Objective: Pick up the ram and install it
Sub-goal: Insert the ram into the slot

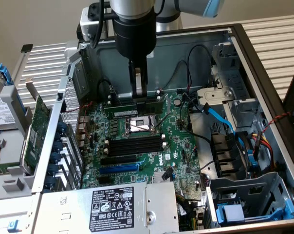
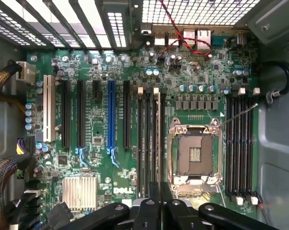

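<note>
You have the pincer (image 1: 139,95) pinching the ram (image 1: 120,108) at its middle, so the stick hangs straight below the fingers, its long edge parallel to the memory slots (image 2: 143,143) beside the processor socket (image 2: 194,155).

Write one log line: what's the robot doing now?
fingers: shut on ram | ram: at memory slots beside CPU socket | seated: cannot tell

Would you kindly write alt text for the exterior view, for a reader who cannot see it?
The gripper is shut on the ram, holding it level beside the empty CPU socket of a green motherboard inside an open computer case.
</note>
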Controlling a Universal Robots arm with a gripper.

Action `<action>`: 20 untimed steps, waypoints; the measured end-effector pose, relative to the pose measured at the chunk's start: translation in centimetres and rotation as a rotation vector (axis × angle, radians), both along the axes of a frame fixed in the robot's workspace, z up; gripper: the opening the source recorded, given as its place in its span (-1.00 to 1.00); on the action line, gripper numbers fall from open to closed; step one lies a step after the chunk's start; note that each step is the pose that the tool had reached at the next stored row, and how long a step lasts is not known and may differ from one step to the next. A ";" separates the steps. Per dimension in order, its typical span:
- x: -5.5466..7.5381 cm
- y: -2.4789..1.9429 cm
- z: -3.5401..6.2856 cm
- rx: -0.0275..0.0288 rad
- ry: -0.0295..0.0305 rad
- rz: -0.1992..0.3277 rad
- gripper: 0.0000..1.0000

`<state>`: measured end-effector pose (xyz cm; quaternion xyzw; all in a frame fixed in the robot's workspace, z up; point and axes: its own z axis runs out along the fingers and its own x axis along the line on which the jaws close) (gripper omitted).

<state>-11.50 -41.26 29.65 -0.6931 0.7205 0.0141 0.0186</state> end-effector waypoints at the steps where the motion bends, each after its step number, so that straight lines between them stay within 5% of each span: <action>1: 0.0 0.00 -0.18 0.0000 -0.0006 0.000 -0.76; 9: -0.5 -0.03 -1.64 0.0001 -0.0036 -0.001 -0.76; 20: -0.5 -0.85 -2.53 0.0012 -0.0045 -0.005 -0.76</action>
